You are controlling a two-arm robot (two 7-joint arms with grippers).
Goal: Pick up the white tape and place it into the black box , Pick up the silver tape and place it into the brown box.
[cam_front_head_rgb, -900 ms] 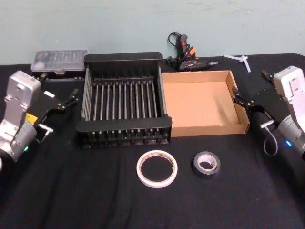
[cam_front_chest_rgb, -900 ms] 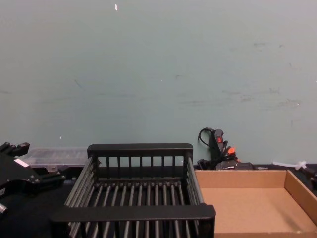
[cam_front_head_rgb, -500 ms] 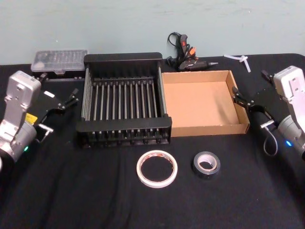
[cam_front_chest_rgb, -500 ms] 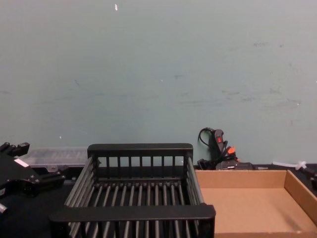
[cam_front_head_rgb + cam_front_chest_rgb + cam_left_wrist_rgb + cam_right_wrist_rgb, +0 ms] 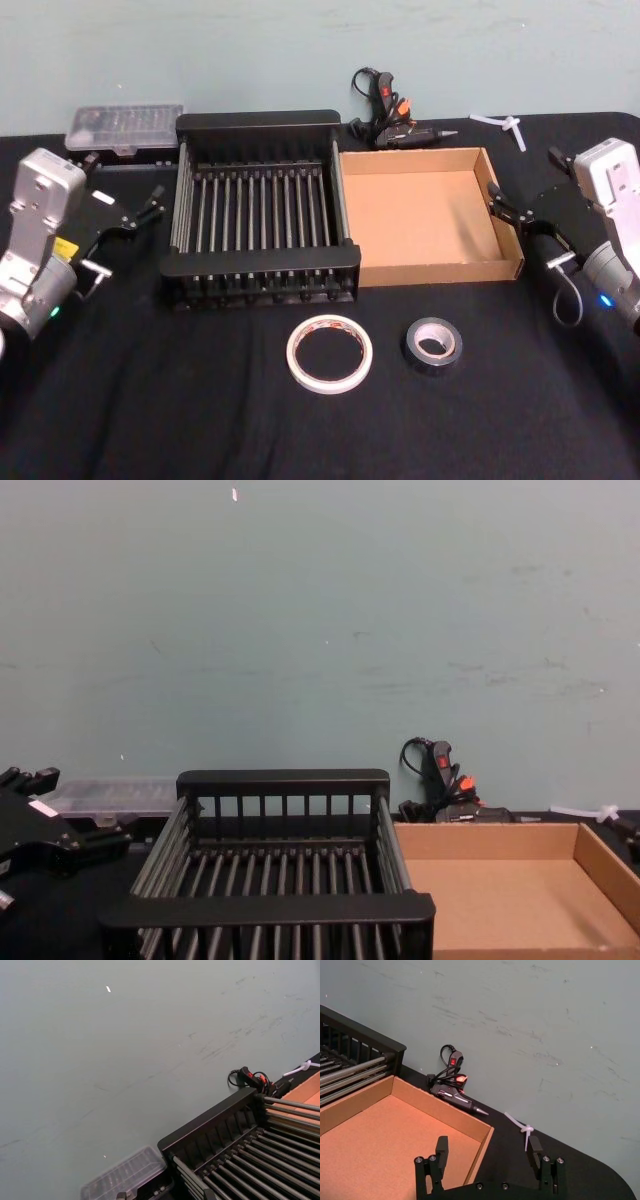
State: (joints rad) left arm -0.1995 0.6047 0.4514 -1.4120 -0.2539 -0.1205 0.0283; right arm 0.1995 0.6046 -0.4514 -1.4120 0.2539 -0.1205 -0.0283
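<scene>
Left gripper [image 5: 155,203] at the left side of the black worktop [image 5: 150,400], just left of the black box [image 5: 260,205], fingers spread wide and empty. Far left behind it, a clear plastic case [image 5: 125,127], touching nothing else that can be made out. Black box standing mid-left, slatted floor bare, thick rims at the near and far ends. Right wall of it pressed against the left wall of the brown box [image 5: 430,215], a shallow cardboard tray, plain inside and holding nothing. On the worktop near of the black box, toward its right end: the white tape [image 5: 329,353], lying flat, red print on its rim. Just right of it, near of the brown box's left half and apart from the white roll: the silver tape [image 5: 432,345], flat too, pale core showing. Beyond the boxes, against the wall, a black glue gun [image 5: 385,115] with orange trigger and coiled cord. Farther right, a small white plastic piece [image 5: 503,125]. Right gripper [image 5: 487,1152] beside the right wall of the brown box, fingers spread wide, gripping nothing.
</scene>
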